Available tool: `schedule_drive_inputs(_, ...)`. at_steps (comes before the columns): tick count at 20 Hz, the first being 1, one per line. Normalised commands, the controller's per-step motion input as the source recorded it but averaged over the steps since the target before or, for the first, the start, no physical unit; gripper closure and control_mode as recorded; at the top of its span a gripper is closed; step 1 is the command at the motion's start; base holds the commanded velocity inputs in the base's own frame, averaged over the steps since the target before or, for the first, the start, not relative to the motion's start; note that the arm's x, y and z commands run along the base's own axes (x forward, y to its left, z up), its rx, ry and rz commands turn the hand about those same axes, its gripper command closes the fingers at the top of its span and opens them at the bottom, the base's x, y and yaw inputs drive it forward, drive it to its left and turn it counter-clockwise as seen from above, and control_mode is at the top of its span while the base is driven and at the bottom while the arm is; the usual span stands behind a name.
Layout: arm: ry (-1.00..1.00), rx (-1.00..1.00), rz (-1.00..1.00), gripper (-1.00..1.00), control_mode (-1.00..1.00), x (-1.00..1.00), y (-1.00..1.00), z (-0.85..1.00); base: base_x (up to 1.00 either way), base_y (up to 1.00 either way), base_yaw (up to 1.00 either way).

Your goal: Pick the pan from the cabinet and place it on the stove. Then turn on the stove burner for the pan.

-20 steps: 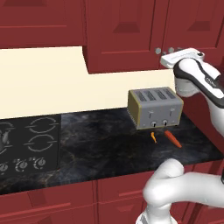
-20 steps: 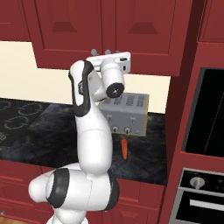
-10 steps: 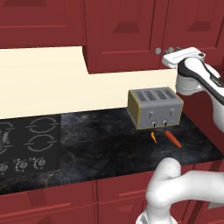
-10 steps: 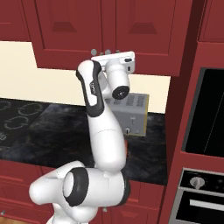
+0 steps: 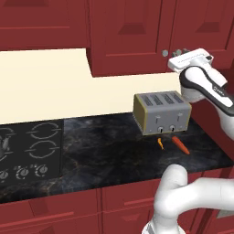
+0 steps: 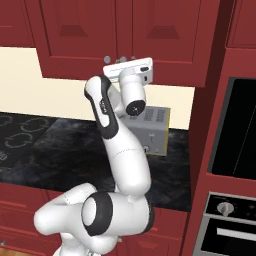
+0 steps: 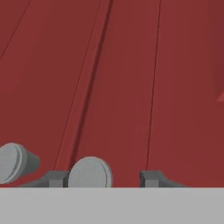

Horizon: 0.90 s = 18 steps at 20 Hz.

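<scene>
Nearest us, our gripper (image 7: 105, 177) stands part open, its fingertips flanking a round silver knob (image 7: 90, 173) without clearly gripping it. Beyond, the cabinet (image 5: 132, 32) doors are shut, so we cannot see the pan. Opening, lifting out, placing on the stove (image 5: 27, 151) and lighting the burner all remain.

Closed red cabinet (image 5: 132, 34); black stove (image 5: 27, 151)

dark red cabinet (image 5: 132, 36), grey toaster (image 5: 161, 112), black marbled countertop (image 5: 109, 146)
</scene>
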Motion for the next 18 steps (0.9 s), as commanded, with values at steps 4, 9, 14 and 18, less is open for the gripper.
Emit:
schedule_drive_inputs(4, -0.01, -0.1, 0.01, 1.0, -1.0, 0.0, 0.41, 0.45, 0.0, 0.0, 0.0)
schedule_drive_inputs(9, 0.0, -0.06, 0.07, 1.0, -1.0, -0.05, 0.28, 0.35, 0.0, 0.0, 0.0)
schedule_drive_inputs(14, 0.0, 0.0, 0.03, 1.0, -1.0, -0.03, 0.05, 0.0, 0.0, 0.0, 0.0)
schedule_drive_inputs(18, 0.04, 0.02, -0.01, 1.0, -1.0, -0.2, 0.0, 0.18, 0.0, 0.0, 0.0)
